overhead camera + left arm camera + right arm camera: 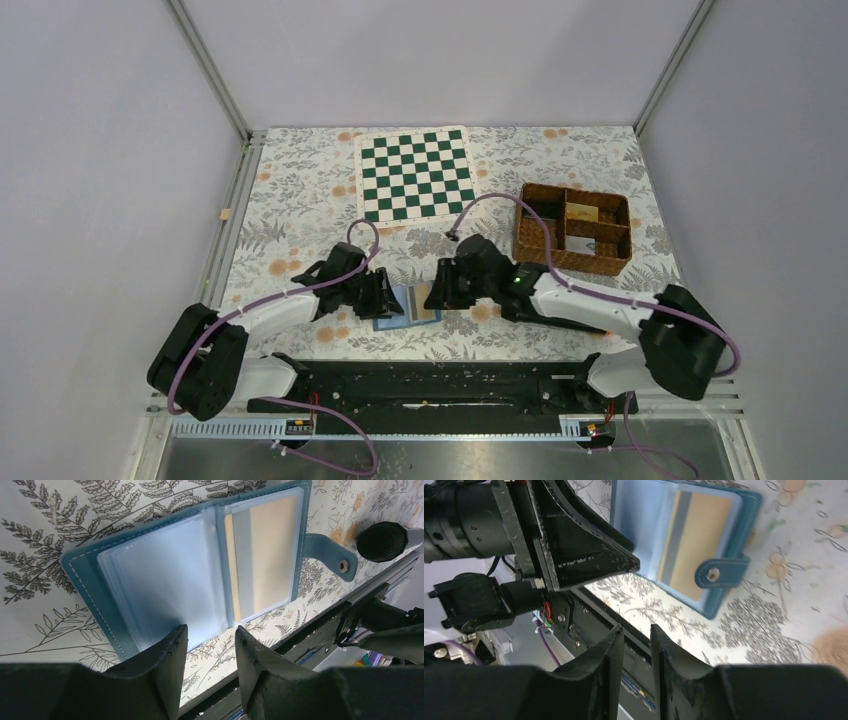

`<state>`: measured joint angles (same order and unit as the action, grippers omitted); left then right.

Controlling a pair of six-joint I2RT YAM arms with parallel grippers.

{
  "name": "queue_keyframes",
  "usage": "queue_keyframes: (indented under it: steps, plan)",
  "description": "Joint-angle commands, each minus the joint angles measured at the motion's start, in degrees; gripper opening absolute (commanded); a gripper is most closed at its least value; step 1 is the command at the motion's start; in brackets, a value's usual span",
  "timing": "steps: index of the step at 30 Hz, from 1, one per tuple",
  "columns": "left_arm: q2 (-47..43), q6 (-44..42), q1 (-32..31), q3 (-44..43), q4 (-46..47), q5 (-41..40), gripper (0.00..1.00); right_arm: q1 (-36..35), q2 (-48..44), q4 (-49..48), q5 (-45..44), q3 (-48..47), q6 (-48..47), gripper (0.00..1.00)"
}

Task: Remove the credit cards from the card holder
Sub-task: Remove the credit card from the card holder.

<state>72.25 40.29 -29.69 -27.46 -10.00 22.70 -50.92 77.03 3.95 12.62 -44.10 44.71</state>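
The blue card holder (pixel 407 306) lies open on the floral tablecloth between my two grippers. Its pale blue inner leaves (pixel 170 575) face up, and a tan-gold credit card (pixel 267 555) sits in the right leaf's pocket. The snap strap (pixel 719 575) sticks out from that side. My left gripper (pixel 211 630) hangs over the holder's near edge, part open, with that edge between its fingers; one fingertip (pixel 180 632) overlaps the left leaf. My right gripper (pixel 636 628) is above the holder's right leaf, jaws narrowly apart and empty. The credit card (pixel 696 545) also shows in the right wrist view.
A brown wicker basket (pixel 532 232) with compartments stands at the right; a tan flat piece (pixel 583 212) lies in one compartment. A green-and-white chequered board (pixel 416 175) lies at the back. The black base rail (pixel 430 385) runs along the near edge.
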Motion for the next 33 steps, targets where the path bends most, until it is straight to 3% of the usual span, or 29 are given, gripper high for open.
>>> queue_keyframes:
  steps: [1, 10, 26, 33]
  plan:
    - [-1.3, 1.6, -0.1, 0.9, 4.8, -3.4, 0.40, -3.2, 5.4, -7.3, -6.2, -4.5, 1.9, 0.35]
    - [-0.9, 1.9, -0.1, 3.4, 6.8, -3.0, 0.39, -3.3, 14.7, -0.1, -14.8, -10.4, -2.0, 0.43]
    - [-4.9, 0.6, -0.1, 5.8, 5.6, -2.7, 0.42, -3.3, 19.6, -1.6, -18.1, -7.8, -3.9, 0.47]
    - [-4.8, 0.2, -0.1, 6.0, 5.5, -2.7, 0.43, -3.3, 21.1, -4.4, -13.6, -6.7, -2.7, 0.46]
